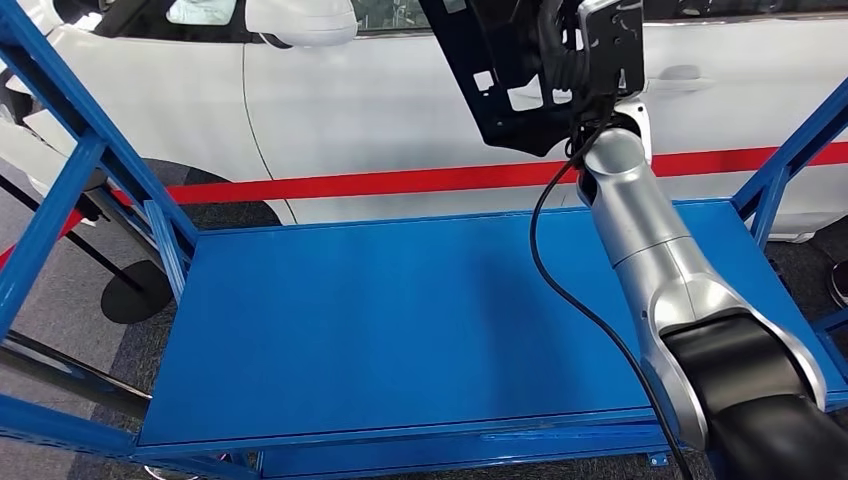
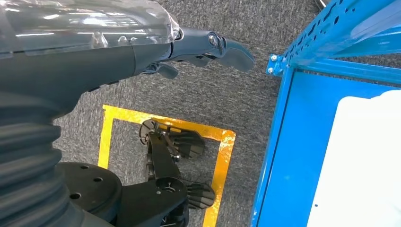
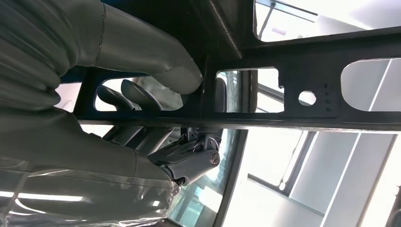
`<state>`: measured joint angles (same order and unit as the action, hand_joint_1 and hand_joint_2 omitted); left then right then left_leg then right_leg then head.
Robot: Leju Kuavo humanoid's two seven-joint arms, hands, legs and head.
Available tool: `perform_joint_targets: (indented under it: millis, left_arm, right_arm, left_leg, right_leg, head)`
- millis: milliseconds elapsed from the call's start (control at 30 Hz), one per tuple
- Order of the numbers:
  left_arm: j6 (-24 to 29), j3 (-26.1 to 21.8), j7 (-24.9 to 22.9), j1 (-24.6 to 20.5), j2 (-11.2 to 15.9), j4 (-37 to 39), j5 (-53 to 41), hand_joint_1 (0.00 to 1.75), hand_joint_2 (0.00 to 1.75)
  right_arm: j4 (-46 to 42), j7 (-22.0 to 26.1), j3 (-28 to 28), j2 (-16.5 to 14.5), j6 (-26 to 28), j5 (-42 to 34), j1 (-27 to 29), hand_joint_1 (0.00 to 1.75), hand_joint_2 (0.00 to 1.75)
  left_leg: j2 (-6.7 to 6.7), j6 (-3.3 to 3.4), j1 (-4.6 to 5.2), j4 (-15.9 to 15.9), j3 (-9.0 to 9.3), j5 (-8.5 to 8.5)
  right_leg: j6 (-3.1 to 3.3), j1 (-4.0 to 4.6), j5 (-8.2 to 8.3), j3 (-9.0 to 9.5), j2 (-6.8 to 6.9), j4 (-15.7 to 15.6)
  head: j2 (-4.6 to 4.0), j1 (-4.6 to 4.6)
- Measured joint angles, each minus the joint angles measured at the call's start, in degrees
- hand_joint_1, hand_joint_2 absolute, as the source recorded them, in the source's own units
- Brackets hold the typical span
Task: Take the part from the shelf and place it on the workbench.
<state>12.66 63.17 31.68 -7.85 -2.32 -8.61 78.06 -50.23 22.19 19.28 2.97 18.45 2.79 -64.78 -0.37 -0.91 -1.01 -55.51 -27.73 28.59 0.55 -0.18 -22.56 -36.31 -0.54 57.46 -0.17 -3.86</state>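
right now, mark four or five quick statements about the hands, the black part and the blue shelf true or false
1. The right hand grips the black part. True.
2. The black part lies flat on the blue shelf. False: it is held up in the air, in front of the white car.
3. The left hand holds a tool. False: it holds nothing, hanging over grey carpet.
4. A red stripe runs behind the shelf. True.
5. Yellow tape marks the floor below the left hand. True.
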Motion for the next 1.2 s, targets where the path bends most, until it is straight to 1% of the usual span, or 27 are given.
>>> perform_joint_targets:
  millis: [100,233,400,500,567,600,633,667,700,733,767,800,833,867,900,933,967,1000,1033,1067,1100,1133,1167,1200]
  left_arm:
    - [0.5,-0.1,-0.6,0.1,0.0,0.0,0.0,0.0,1.75]
    - [1.5,-0.2,-2.9,0.1,0.0,0.0,0.1,0.0,1.75]
    - [3.1,-0.3,-4.9,0.1,0.0,0.0,-0.4,0.0,1.75]
    - [3.6,-0.3,-5.6,0.0,-0.2,0.0,-1.0,0.0,1.75]
    - [3.7,-0.2,-5.9,-0.1,-0.4,0.0,-1.4,0.0,1.75]
    - [3.7,-0.2,-6.1,-0.2,-0.6,0.0,-1.6,0.0,1.75]
    - [3.8,-0.1,-6.3,-0.3,-0.8,0.0,-1.8,0.0,1.75]
    - [3.9,-0.1,-6.5,-0.4,-0.8,0.0,-1.9,0.0,1.75]
    - [4.0,0.0,-6.7,-0.4,-0.9,0.0,-2.0,0.0,1.75]
    - [4.0,0.0,-6.9,-0.4,-0.9,0.0,-2.0,0.0,1.75]
    - [4.0,0.0,-6.9,-0.4,-0.9,0.0,-2.0,0.0,1.75]
    - [4.0,0.0,-7.0,-0.4,-0.9,0.0,-2.0,0.0,1.75]
    - [4.0,0.0,-7.0,-0.4,-1.0,0.0,-2.0,0.0,1.75]
    - [4.0,0.0,-7.0,-0.5,-1.0,0.0,-2.0,0.0,1.75]
    - [4.0,0.0,-7.0,-0.5,-1.0,0.0,-2.0,0.0,1.75]
    - [4.0,0.0,-7.1,-0.6,-1.0,0.0,-2.0,0.0,1.75]
    - [4.0,0.0,-7.1,-0.7,-1.0,0.0,-2.0,0.0,1.75]
    - [4.0,0.0,-7.2,-0.7,-1.0,0.0,-2.0,0.0,1.75]
    - [3.9,0.0,-7.2,-0.8,-1.0,0.0,-2.0,0.0,1.75]
    - [3.9,0.0,-7.2,-0.8,-1.0,0.0,-2.0,0.0,1.75]
    - [4.0,0.0,-7.2,-0.8,-1.0,0.0,-2.0,0.0,1.75]
    - [4.0,0.0,-7.2,-0.8,-1.0,0.0,-2.0,0.0,1.75]
    - [4.0,0.0,-7.3,-0.9,-1.0,0.0,-2.2,0.0,1.75]
    - [4.1,0.0,-7.3,-0.9,-1.0,0.0,-2.3,0.0,1.75]
  right_arm:
    - [0.0,-0.1,0.0,-0.1,-0.5,0.3,0.3,1.75,1.75]
    - [0.4,-0.1,0.0,-0.5,-1.0,0.6,0.3,1.75,1.75]
    - [1.0,-0.2,0.0,-1.3,-1.1,0.7,0.3,1.75,1.75]
    - [1.4,-0.3,-0.1,-1.9,-1.1,0.6,0.1,1.75,1.75]
    - [1.4,-0.4,-0.2,-2.1,-1.1,0.3,-0.1,1.75,1.75]
    - [1.4,-0.5,-0.5,-2.2,-1.2,0.1,-0.3,1.75,1.75]
    - [1.3,-0.6,-0.8,-2.2,-1.3,-0.2,-0.3,1.75,1.75]
    - [1.2,-0.8,-1.2,-2.2,-1.5,-0.5,-0.2,1.75,1.75]
    - [1.1,-0.9,-1.7,-2.2,-1.6,-0.9,0.0,1.75,1.75]
    - [1.0,-1.0,-2.1,-2.2,-1.8,-1.1,0.4,1.75,1.75]
    - [1.0,-1.0,-2.4,-2.2,-1.9,-1.4,0.8,1.75,1.75]
    - [0.9,-1.1,-2.8,-2.2,-2.1,-1.6,1.1,1.75,1.75]
    - [0.7,-1.2,-3.1,-2.2,-2.2,-1.9,1.4,1.75,1.75]
    - [0.4,-1.3,-3.4,-2.2,-2.3,-2.2,1.6,1.75,1.75]
    - [0.1,-1.4,-3.7,-2.2,-2.4,-2.4,1.7,1.75,1.75]
    - [-0.2,-1.4,-4.1,-2.1,-2.4,-2.6,1.8,1.75,1.75]
    - [-0.5,-1.4,-4.3,-2.1,-2.5,-2.7,2.0,1.75,1.75]
    - [-0.7,-1.5,-4.5,-2.1,-2.5,-2.7,2.1,1.75,1.75]
    - [-0.9,-1.5,-4.6,-2.0,-2.5,-2.8,2.3,1.75,1.75]
    - [-1.1,-1.6,-4.7,-2.0,-2.6,-2.8,2.4,1.75,1.75]
    - [-1.2,-1.7,-4.8,-2.0,-2.7,-2.8,2.4,1.75,1.75]
    - [-1.4,-1.8,-4.9,-2.0,-2.8,-2.9,2.4,1.75,1.75]
    - [-1.5,-2.0,-4.9,-2.0,-3.0,-2.9,2.4,1.75,1.75]
    - [-1.5,-2.1,-5.0,-1.9,-3.2,-2.9,2.5,1.75,1.75]
  left_leg:
    - [0.0,0.03,0.02,0.0,-0.01,0.02]
    - [0.0,0.16,0.06,-0.2,-0.07,0.11]
    - [0.0,0.4,0.07,-0.7,-0.43,0.23]
    - [0.0,0.77,0.15,-1.1,-0.66,0.21]
    - [0.11,1.23,-0.04,-0.4,-0.42,-0.53]
    - [0.22,1.53,-0.25,0.1,-0.24,-1.03]
    - [0.34,1.77,-0.47,0.6,-0.08,-1.51]
    - [0.45,1.91,-0.63,0.8,-0.01,-1.74]
    - [0.47,2.04,-0.67,0.9,-0.06,-1.82]
    - [0.46,2.02,-0.72,0.8,-0.1,-1.79]
    - [0.44,1.94,-0.79,0.6,-0.12,-1.71]
    - [0.4,1.76,-0.9,0.4,-0.14,-1.54]
    - [0.35,1.46,-1.08,0.1,-0.14,-1.25]
    - [0.31,1.06,-1.23,-0.4,-0.21,-0.82]
    - [0.26,0.6,-1.29,-0.9,-0.49,-0.38]
    - [0.22,0.18,-1.28,-1.3,-0.79,-0.02]
    - [0.16,-0.19,-1.19,-1.7,-1.08,0.2]
    - [0.1,-0.51,-1.14,-1.9,-1.34,0.22]
    - [0.06,-0.81,-1.15,-2.0,-1.42,0.2]
    - [0.06,-1.1,-1.22,-2.2,-1.54,0.46]
    - [0.12,-1.28,-1.28,-3.0,-1.92,1.19]
    - [0.18,-1.37,-1.3,-4.8,-2.67,2.54]
    - [0.24,-1.34,-1.28,-7.9,-3.91,4.4]
    - [0.25,-1.27,-1.2,-11.8,-5.6,6.39]
  right_leg:
    - [-0.01,-0.03,0.0,0.0,0.01,0.0]
    - [-0.05,-0.11,0.03,0.0,0.01,0.0]
    - [-0.31,-0.12,0.19,-0.03,0.01,0.0]
    - [-0.73,-0.17,0.44,0.01,0.0,-0.2]
    - [-1.32,-0.05,0.58,0.12,-0.03,-0.4]
    - [-1.61,-0.01,-0.01,-0.14,-0.03,0.2]
    - [-1.86,-0.01,-1.21,-0.92,-0.01,2.0]
    - [-2.06,-0.18,-3.05,-2.32,0.05,5.1]
    - [-2.28,-0.38,-4.89,-4.14,0.08,9.2]
    - [-2.52,-0.64,-6.17,-5.92,0.12,13.0]
    - [-2.77,-0.92,-6.5,-7.13,0.16,15.4]
    - [-3.01,-1.2,-5.68,-7.41,0.21,15.7]
    - [-3.26,-1.48,-3.83,-6.53,0.3,13.6]
    - [-3.53,-1.77,-1.7,-4.89,0.43,9.8]
    - [-3.68,-1.8,-0.31,-3.1,0.47,6.3]
    - [-3.6,-1.75,0.5,-1.81,0.44,3.6]
    - [-3.33,-1.62,0.46,-1.24,0.38,2.2]
    - [-2.88,-1.35,0.01,-1.28,0.25,2.2]
    - [-2.32,-1.33,-0.07,-1.6,0.22,2.2]
    - [-1.78,-1.37,-0.15,-1.77,0.25,2.1]
    - [-1.22,-1.39,-0.12,-1.9,0.26,2.1]
    - [-0.71,-1.44,-0.03,-1.96,0.28,2.0]
    - [-0.3,-1.37,0.07,-2.01,0.3,1.9]
    - [0.01,-1.18,0.14,-2.11,0.3,1.9]
  head:
    - [0.01,0.0]
    - [0.0,0.0]
    - [0.0,-0.01]
    - [0.01,-0.01]
    - [0.01,0.0]
    - [0.01,0.01]
    - [0.0,0.02]
    - [0.0,0.03]
    - [0.0,0.03]
    - [0.0,0.03]
    - [0.0,0.03]
    - [0.01,0.03]
    - [0.01,0.03]
    - [0.01,0.03]
    - [0.01,0.03]
    - [0.01,0.03]
    - [0.01,0.02]
    - [0.01,0.01]
    - [0.02,0.0]
    - [0.01,-0.01]
    - [0.01,-0.03]
    - [0.01,-0.05]
    - [0.01,-0.07]
    - [0.01,-0.08]
